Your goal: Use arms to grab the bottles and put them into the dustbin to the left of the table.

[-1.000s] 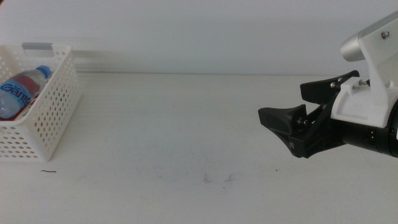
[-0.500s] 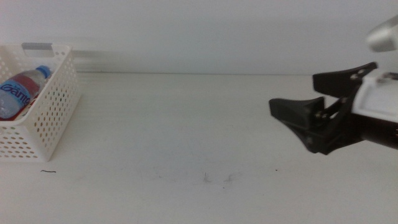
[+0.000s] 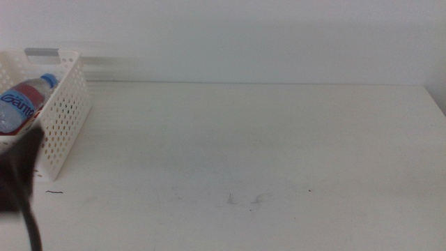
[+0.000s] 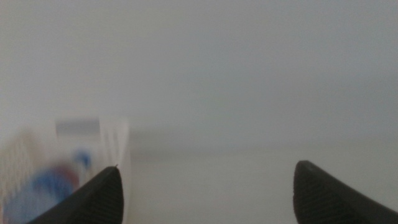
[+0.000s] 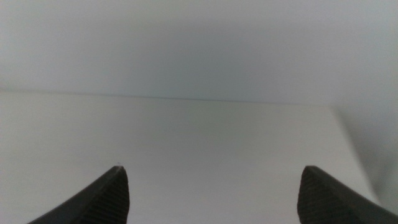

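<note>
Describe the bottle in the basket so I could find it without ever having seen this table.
Look to the far left of the white table, where a white plastic basket with holes in its sides stands. The bottle lies tilted inside it, clear with a blue cap and a blue label in dark blue lettering. It is the only coloured thing in view.
</note>
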Action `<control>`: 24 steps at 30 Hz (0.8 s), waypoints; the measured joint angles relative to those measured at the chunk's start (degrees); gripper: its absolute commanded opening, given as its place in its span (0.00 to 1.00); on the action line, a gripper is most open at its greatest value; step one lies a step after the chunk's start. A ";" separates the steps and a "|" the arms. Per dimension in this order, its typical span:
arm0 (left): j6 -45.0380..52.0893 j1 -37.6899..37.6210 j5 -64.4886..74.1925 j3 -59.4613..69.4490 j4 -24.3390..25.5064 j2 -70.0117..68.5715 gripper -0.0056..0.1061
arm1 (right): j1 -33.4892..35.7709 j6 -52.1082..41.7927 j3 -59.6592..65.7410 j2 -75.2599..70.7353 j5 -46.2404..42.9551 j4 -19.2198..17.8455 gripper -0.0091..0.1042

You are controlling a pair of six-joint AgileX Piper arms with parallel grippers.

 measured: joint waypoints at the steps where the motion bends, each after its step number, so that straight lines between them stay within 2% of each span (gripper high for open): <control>1: 0.00 0.00 0.47 3.71 -0.14 -2.93 0.89 | -1.89 0.10 2.17 -3.16 0.17 0.26 0.85; 3: 0.00 0.26 1.78 9.01 -0.26 -8.11 0.89 | -5.74 0.10 7.14 -10.22 0.31 1.09 0.85; 7: 0.00 2.09 2.11 15.91 -0.44 -16.91 0.89 | -9.08 0.10 13.97 -19.19 0.65 3.86 0.85; 13: 0.00 4.51 1.42 19.59 -0.49 -24.83 0.89 | -9.59 0.10 17.64 -20.23 -2.66 4.86 0.85; 24: 0.00 5.54 -0.16 19.92 -0.49 -25.74 0.89 | -9.69 0.10 17.68 -20.22 -5.84 4.53 0.85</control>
